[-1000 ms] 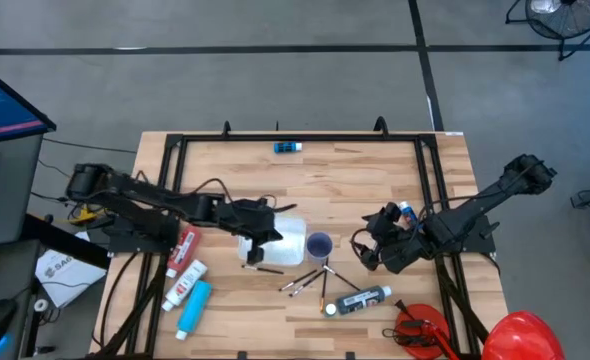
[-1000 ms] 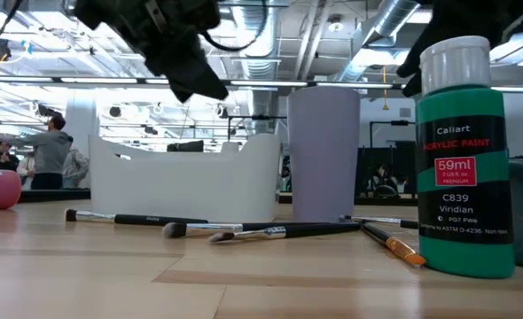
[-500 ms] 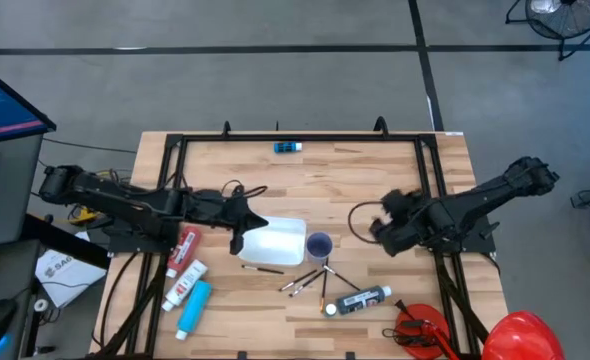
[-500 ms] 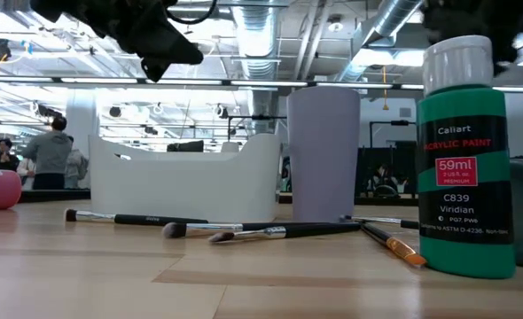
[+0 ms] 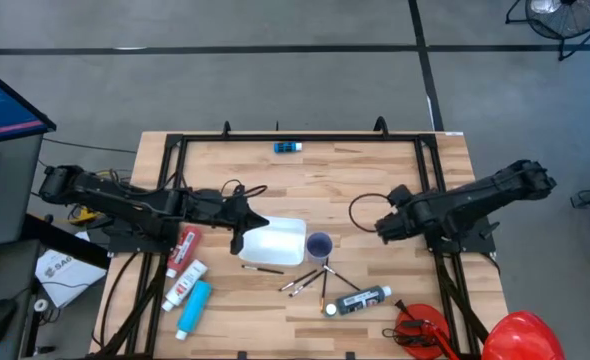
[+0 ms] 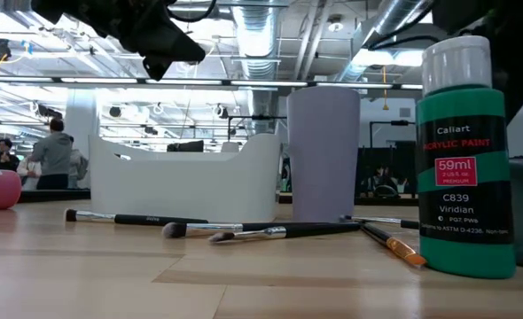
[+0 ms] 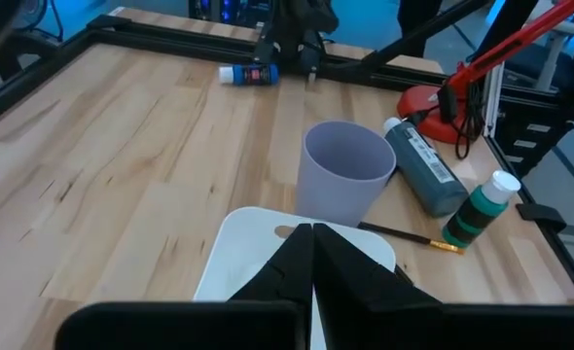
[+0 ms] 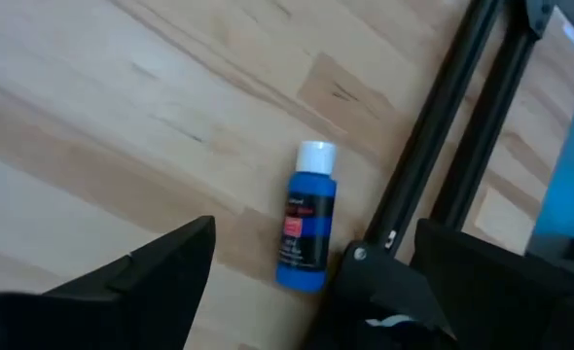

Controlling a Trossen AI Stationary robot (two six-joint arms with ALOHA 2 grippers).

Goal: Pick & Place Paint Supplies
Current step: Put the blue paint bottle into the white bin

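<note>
— What stands mid-table on the wooden table (image 5: 375, 180)?

— A pale lilac cup (image 5: 319, 245), upright, just beside a white tray (image 5: 275, 242).

— And at the near right corner?

— A red dome (image 5: 520, 335) at the table's edge, with the same lamp's round red base (image 5: 420, 332) beside it.

— Beyond the table?

— A monitor (image 5: 5, 105) glows blue at left; people (image 6: 53, 152) stand in the room behind.

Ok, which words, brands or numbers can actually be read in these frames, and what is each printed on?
All on the green white-capped paint bottle, low view:
"Caliart"
"ACRYLIC PAINT"
"59ml"
"C839"
"Viridian"
Its finer print is too small to read.
Blue paint bottle's red label: blurred, unreadable.
Dark tube's label: too small.
</note>
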